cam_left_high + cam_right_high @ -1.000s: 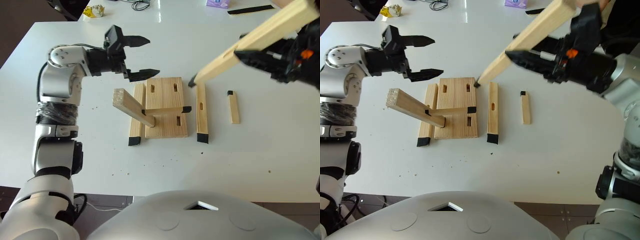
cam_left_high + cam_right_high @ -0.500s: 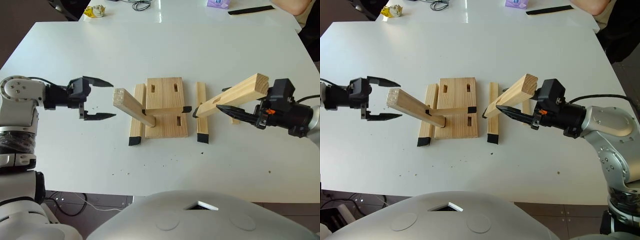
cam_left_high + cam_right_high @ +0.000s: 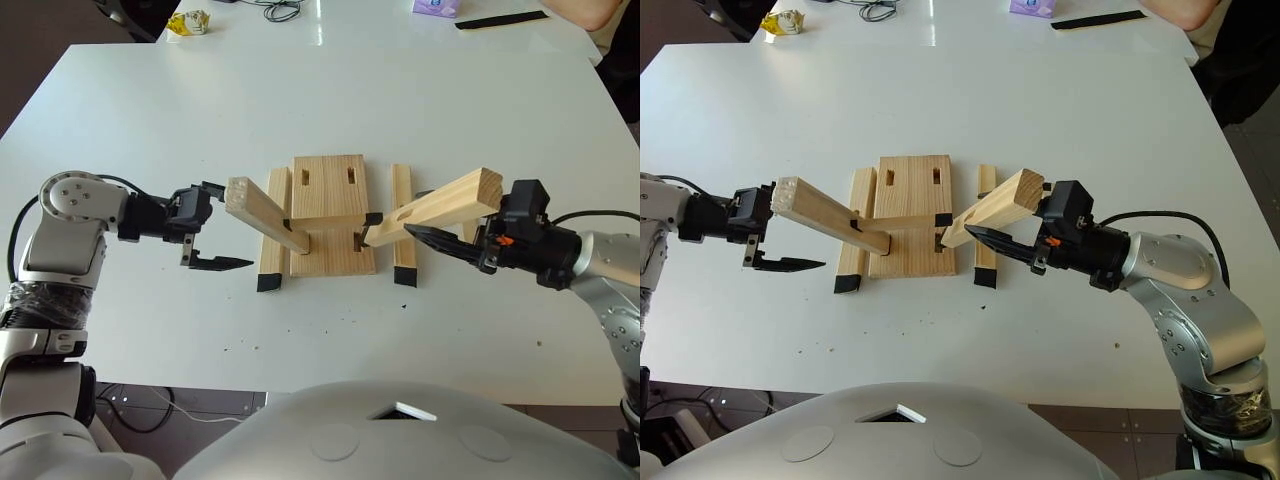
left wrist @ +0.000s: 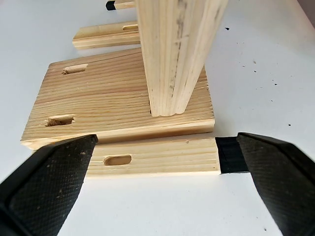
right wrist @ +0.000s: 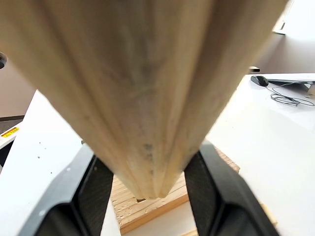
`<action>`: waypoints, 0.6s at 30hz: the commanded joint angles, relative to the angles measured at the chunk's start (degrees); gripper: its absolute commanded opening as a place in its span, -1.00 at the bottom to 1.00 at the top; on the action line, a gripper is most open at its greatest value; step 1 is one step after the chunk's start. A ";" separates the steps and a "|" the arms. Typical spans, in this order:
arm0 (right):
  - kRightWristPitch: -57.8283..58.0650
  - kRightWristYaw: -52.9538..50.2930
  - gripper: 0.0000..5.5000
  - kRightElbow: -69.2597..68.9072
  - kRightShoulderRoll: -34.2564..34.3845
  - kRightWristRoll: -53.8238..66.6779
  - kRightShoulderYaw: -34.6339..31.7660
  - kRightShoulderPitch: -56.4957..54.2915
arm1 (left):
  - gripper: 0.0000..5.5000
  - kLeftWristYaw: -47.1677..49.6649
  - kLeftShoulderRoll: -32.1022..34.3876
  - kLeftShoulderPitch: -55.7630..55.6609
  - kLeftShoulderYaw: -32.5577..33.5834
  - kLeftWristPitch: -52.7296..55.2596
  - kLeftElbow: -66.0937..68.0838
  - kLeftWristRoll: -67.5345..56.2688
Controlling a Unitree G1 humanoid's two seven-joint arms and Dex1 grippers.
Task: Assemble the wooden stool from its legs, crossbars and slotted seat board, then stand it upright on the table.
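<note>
No readable text — print on the yellow packet seems too small.

Mid-frame, the held leg reaches the right edge of the seat board's lower-right slot; whether its tip sits inside cannot be told. It also hides part of the second leg beneath.

white table, matte top, a few dark specks toward the near edge. seat board lies flat mid-table, slots facing up. flat leg lies touching the board's left edge, black cap at the near end. second leg lies flat just beside the board's right edge, parallel to it, black cap also near. short crossbar lies beyond that second leg, apart from it. at the far edge: yellow packet, cables, lilac box, black strip.
</note>
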 commanded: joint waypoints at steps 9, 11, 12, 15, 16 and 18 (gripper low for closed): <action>-3.87 0.20 -0.27 1.44 0.93 -4.27 4.02 0.02 | 0.91 -2.50 -1.28 -4.54 -2.85 3.57 -0.77 -1.04; -4.34 0.43 -0.27 1.78 1.02 -4.93 4.47 0.07 | 0.91 -2.39 -1.41 -4.61 -2.98 4.30 -1.32 -1.28; -4.63 0.50 -0.27 1.96 1.07 -5.27 4.72 0.15 | 0.91 -2.33 -1.51 -4.67 -3.05 4.65 -1.61 -1.38; -5.81 1.17 -0.27 2.30 0.73 -6.94 5.85 0.85 | 0.91 -2.07 -1.85 -4.68 -3.34 6.03 -3.08 -1.86; -6.10 1.53 -0.27 2.29 0.47 -7.50 6.21 1.16 | 0.91 -1.95 -1.98 -4.71 -3.40 6.62 -3.66 -2.09; -6.45 2.25 -0.27 2.29 0.05 -7.93 6.61 1.67 | 0.91 -1.66 -2.18 -4.67 -3.40 7.88 -4.89 -2.61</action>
